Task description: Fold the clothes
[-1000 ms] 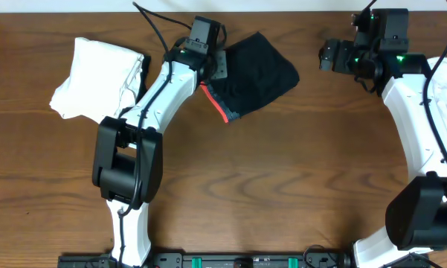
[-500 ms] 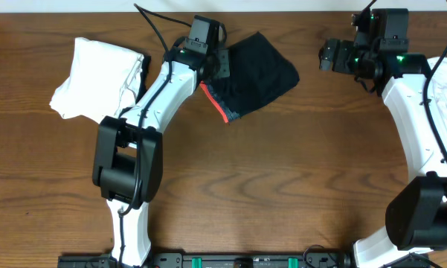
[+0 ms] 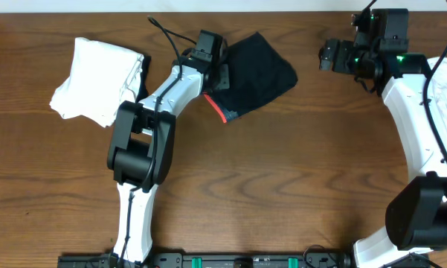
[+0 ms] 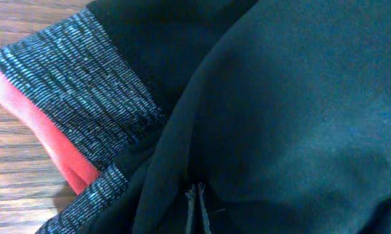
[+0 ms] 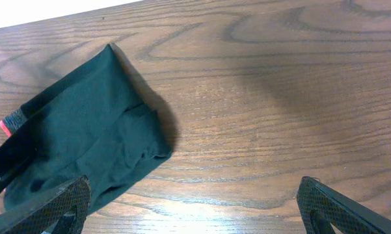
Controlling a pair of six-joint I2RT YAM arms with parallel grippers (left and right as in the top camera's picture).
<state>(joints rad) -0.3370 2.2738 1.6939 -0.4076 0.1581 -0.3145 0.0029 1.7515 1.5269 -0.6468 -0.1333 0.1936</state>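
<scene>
The table's (image 3: 283,193) lower middle is open, but white clothes (image 3: 97,78), a black garment (image 3: 260,71) and the left arm (image 3: 163,100) block the upper left of the frame.

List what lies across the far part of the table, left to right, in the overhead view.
white garment → black garment → right gripper. The left gripper overlaps the black garment's left edge, so it is left out of the order.

We're looking at a robotics lab bench: 2 white-and-black arms (image 3: 413,134) are standing on a black mounting rail (image 3: 230,261) at a wood-grain table (image 3: 283,186), a cable (image 3: 166,32) is trailing, green lights (image 3: 399,56) are glowing.
</scene>
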